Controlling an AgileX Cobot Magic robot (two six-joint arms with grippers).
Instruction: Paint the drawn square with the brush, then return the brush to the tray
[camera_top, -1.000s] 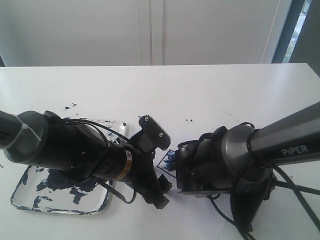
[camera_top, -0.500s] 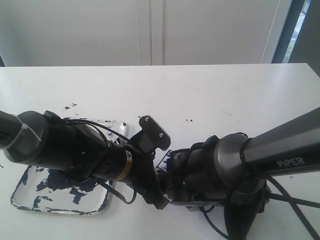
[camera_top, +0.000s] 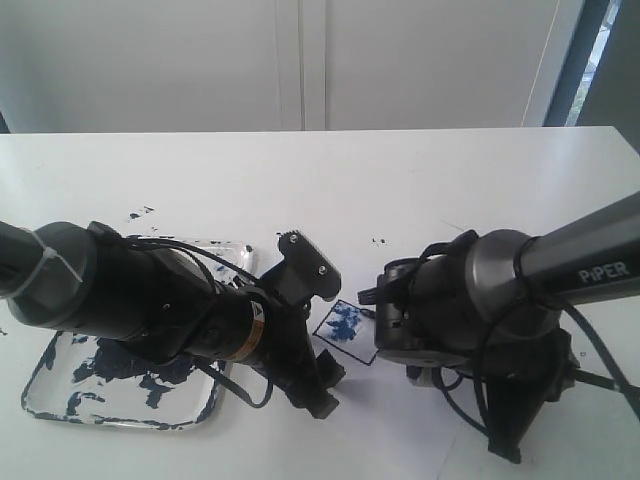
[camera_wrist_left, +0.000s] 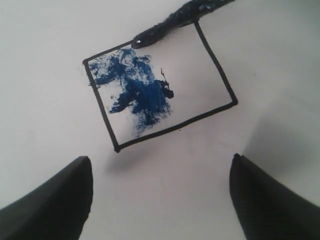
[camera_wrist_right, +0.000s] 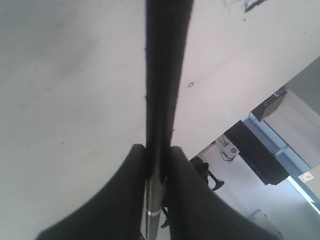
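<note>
The drawn square (camera_top: 342, 322) lies on the white table between the two arms, its inside partly daubed blue (camera_wrist_left: 137, 92). My right gripper (camera_wrist_right: 157, 172) is shut on the brush (camera_wrist_right: 162, 75), with the black handle clamped between both fingers and the silver ferrule (camera_wrist_right: 155, 202) just behind them. The brush's dark tip (camera_wrist_left: 162, 25) rests at one edge of the square. My left gripper (camera_wrist_left: 160, 200) hovers open over the paper beside the square and holds nothing. The paint-splattered tray (camera_top: 110, 420) sits at the front left, partly hidden by the left arm.
Small dark paint specks dot the table (camera_top: 140, 213) (camera_top: 378, 241). Cables hang from the right arm (camera_top: 590, 375) near the front right. The table's far edge (camera_top: 320, 130) meets a white wall.
The right arm swept left over the square, then pulled back to the right, so the painted square shows again. The left arm has not moved.
</note>
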